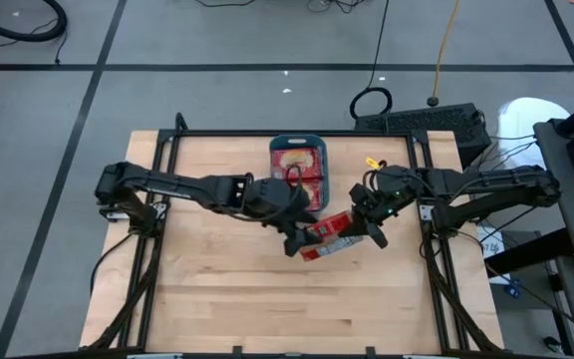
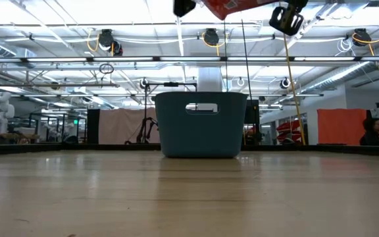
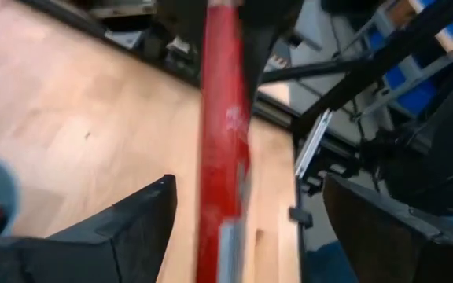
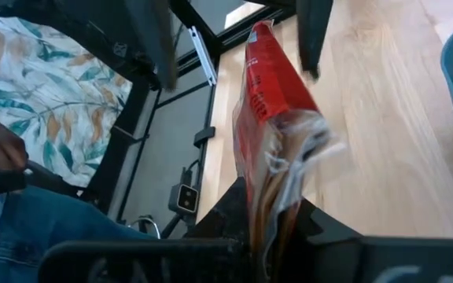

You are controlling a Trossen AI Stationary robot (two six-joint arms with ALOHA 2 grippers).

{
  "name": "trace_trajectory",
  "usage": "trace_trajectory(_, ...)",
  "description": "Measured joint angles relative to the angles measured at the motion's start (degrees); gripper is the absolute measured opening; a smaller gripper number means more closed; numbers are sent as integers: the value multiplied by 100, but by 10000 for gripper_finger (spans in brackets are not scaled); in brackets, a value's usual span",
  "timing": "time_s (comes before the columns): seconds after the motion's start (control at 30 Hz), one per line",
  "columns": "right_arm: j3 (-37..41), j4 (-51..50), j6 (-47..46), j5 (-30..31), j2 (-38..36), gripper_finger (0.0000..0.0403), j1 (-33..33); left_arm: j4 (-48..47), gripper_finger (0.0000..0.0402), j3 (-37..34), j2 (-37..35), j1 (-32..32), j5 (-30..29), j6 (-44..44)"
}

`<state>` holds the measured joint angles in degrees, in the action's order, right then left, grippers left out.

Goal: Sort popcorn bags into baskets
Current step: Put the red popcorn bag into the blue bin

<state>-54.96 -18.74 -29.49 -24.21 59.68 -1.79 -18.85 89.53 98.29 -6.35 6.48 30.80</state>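
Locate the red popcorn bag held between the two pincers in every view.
High view: bag just below centre, in front of the basket.
Low view: bag at the top edge, above the basket.
Left wrist view: bag edge-on, centre.
Right wrist view: bag centre, clamped in the right pincer.
Shared landmark: the basket.

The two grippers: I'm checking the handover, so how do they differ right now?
The right gripper is shut on the red popcorn bag, pinching one end; the left gripper stands open, its fingers either side of the bag without clamping it. In the high view the left gripper reaches in from the left side, the right from the opposite side. Both are raised above the table.
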Motion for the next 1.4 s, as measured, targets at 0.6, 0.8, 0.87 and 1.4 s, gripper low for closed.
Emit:
trace_trajectory(0.6, 0, -120, 52, 22, 0, 15, -1, 183, 22, 5, 196, 112, 131, -555)
trace_trajectory(0.8, -2, -139, -259, 219, -65, 41, 1, 162, 42, 5, 165, 251, 156, -803)
trace_trajectory(0.87, -2, -106, -370, 355, -133, 66, 3, 72, 45, 5, 77, 327, 143, -976)
trace_trajectory(1.4, -4, -1017, -550, 2275, -1470, 205, 69, -1224, 40, 13, -582, 1036, -845, -3243)
